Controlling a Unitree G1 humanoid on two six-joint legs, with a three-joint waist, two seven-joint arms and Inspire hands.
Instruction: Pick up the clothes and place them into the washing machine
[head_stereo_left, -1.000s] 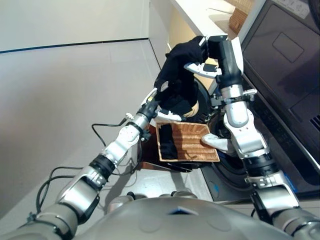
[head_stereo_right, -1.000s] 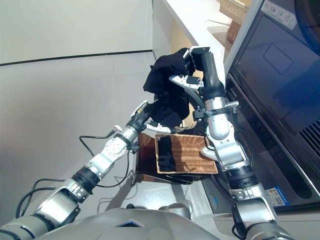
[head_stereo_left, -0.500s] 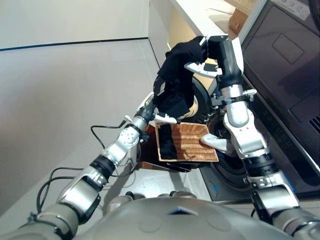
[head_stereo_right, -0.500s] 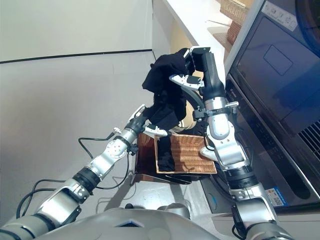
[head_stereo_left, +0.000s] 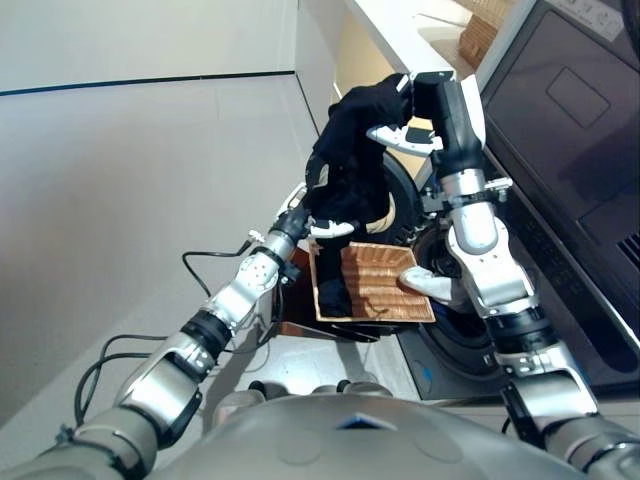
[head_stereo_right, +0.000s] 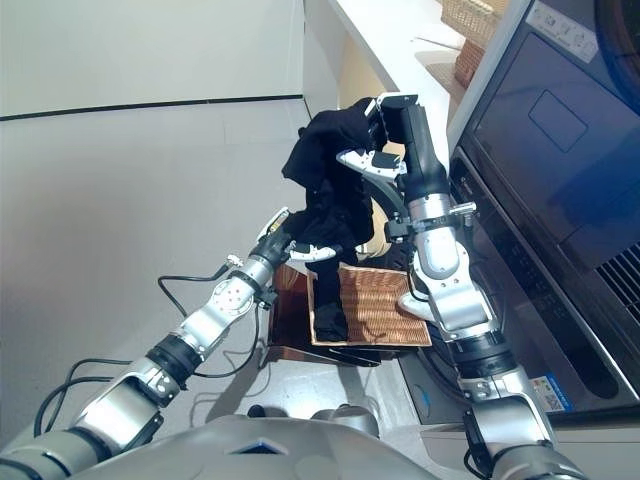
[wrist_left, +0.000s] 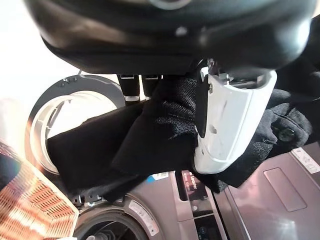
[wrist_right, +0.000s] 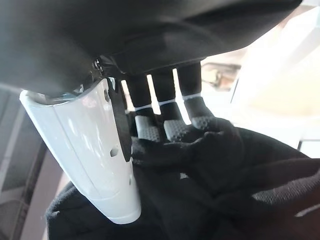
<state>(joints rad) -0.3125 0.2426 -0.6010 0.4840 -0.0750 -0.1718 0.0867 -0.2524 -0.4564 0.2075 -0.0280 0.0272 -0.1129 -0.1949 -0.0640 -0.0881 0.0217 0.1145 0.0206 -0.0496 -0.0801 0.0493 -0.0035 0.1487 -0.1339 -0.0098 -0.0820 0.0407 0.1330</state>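
A black garment (head_stereo_left: 352, 150) hangs in the air in front of the washing machine's round opening (wrist_left: 70, 117). My right hand (head_stereo_left: 432, 95) is shut on its top, fingers and white-covered thumb (wrist_right: 95, 155) curled into the cloth (wrist_right: 210, 190). Lower down, my left hand (head_stereo_left: 305, 215) is closing on the garment's bottom part (wrist_left: 150, 130), its white thumb (wrist_left: 230, 120) pressed against the fabric. A wicker basket (head_stereo_left: 385, 290) stands on a brown stand under the garment, with another dark cloth (head_stereo_left: 333, 295) lying along its left side.
The washing machine's dark front (head_stereo_left: 570, 130) fills the right side, with its open door (head_stereo_left: 465, 335) low by the basket. A white counter (head_stereo_left: 400, 30) with a small wicker basket (head_stereo_left: 480, 35) runs along the back. Pale floor (head_stereo_left: 150, 180) spreads to the left.
My left hand has moved down a little with the garment's lower part, bringing the hanging cloth lower over the basket. The right hand has stayed in place.
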